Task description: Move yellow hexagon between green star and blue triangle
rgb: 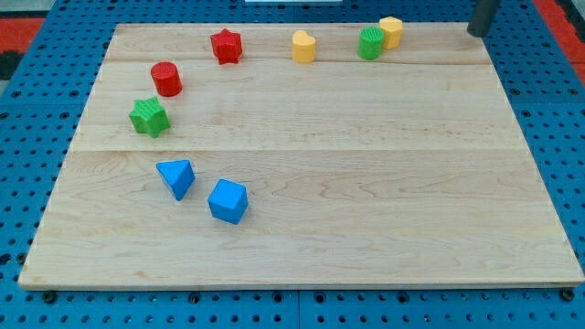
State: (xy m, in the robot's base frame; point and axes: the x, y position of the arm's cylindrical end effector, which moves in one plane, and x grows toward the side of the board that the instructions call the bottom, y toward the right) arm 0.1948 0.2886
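The yellow hexagon [391, 31] sits at the view's top right of the wooden board [366, 183], touching a green cylinder [370, 43] on its left. The green star [149, 117] is at the left side. The blue triangle [176, 177] lies below it, with a gap of bare board between them. My tip [475, 33] is at the view's top right, just inside the board's top edge. It is to the right of the yellow hexagon and touches no block.
A second yellow block [303, 46], shape unclear, and a red star [226, 46] lie along the top edge. A red cylinder [166, 79] is above the green star. A blue cube [228, 201] is right of the blue triangle.
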